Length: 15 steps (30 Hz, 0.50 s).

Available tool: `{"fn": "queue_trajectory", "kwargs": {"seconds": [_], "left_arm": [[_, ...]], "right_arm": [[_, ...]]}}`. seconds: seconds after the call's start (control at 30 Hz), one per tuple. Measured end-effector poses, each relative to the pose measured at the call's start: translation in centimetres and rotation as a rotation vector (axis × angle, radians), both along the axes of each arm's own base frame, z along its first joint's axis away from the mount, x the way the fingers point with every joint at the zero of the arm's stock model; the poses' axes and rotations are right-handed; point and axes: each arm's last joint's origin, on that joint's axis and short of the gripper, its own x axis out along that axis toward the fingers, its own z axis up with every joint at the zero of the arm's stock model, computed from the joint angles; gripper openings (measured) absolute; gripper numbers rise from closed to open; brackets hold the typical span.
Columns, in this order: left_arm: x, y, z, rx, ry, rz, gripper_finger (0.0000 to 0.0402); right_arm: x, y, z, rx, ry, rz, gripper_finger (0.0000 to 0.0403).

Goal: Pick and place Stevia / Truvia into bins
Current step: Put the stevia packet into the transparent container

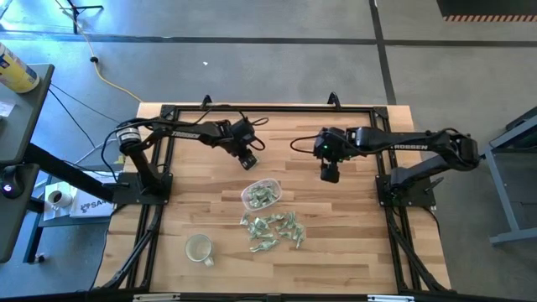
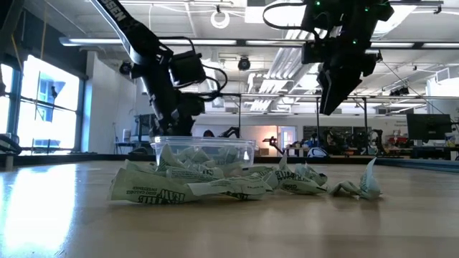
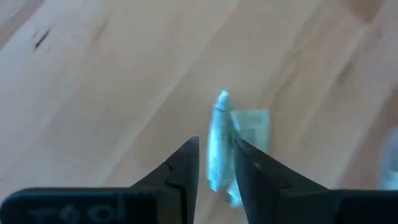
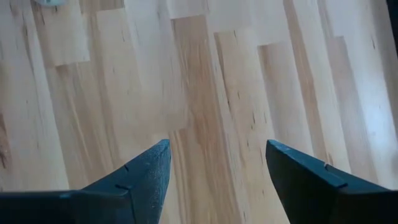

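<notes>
A round clear plastic cup with a pale rim (image 1: 199,248) stands far to the left of both tools, near the front of the pale wooden table (image 1: 352,252). The left gripper (image 1: 248,162) hangs above bare wood just behind the small clear rounded-rectangular plastic tub (image 1: 260,195); its dark fingers (image 3: 180,168) are still closing over a thin green-and-white paper sachet (image 3: 217,140), not yet gripping it. The tub already holds several sachets. In front of it lies a loose heap of crumpled green-and-white sachets (image 1: 273,230), well below both tools. The right gripper (image 1: 330,174) hovers to the tub's right, its jaws spread apart with nothing between them, over bare planks.
</notes>
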Motion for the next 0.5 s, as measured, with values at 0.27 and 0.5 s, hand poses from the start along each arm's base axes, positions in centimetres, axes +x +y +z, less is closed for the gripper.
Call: {"fn": "queue_trajectory", "kwargs": {"seconds": [0.27,0.5], "left_arm": [[1.2,-0.8,-1.6,0.041,0.018,-0.052,0.0122],[1.3,-0.9,-2.1,0.079,0.050,-0.046,0.0120]], "right_arm": [[0.0,-0.1,0.0,0.008,-0.003,-0.021,0.0252],[0.0,-0.1,0.0,-0.015,0.001,-0.039,0.0252]]}}
